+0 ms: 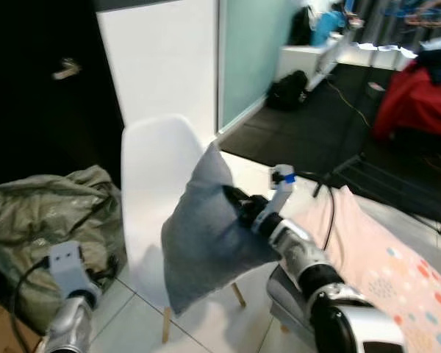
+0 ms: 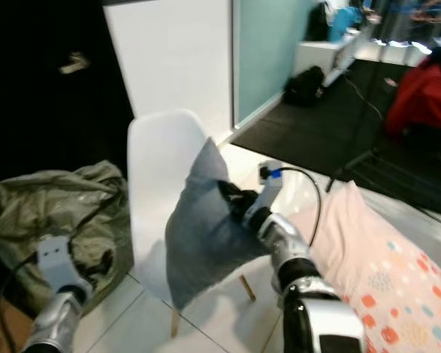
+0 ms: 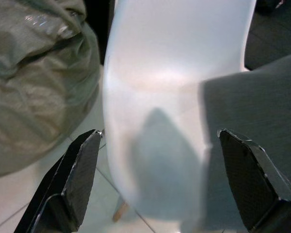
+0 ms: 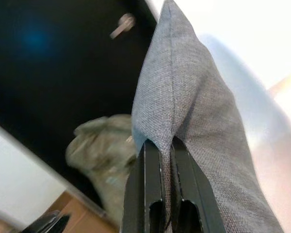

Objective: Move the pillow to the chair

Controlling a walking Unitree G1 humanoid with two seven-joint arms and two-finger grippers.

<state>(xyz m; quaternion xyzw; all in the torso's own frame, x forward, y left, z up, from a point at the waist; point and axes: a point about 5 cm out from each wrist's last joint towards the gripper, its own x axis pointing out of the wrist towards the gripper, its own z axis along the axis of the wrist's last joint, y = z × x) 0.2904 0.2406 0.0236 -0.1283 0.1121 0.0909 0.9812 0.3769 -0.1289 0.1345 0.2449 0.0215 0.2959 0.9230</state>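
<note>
Over the white moulded plastic chair (image 1: 151, 191), the right gripper (image 4: 166, 160) pinches the grey fabric pillow (image 1: 206, 235); lowering squarely onto the seat seems best; the left gripper (image 3: 160, 179) hangs spread.

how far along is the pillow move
Done: the right gripper has its fingers pinched on the grey fabric pillow and holds it up in front of the white plastic chair. Left: setting it on the seat and letting go. The left gripper is open, facing the chair.

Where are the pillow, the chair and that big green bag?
pillow (image 1: 202, 243), left eye view, middle of its grey face.
chair (image 1: 151, 169), left eye view, white backrest.
green bag (image 1: 44, 213), left eye view, crumpled top.
</note>
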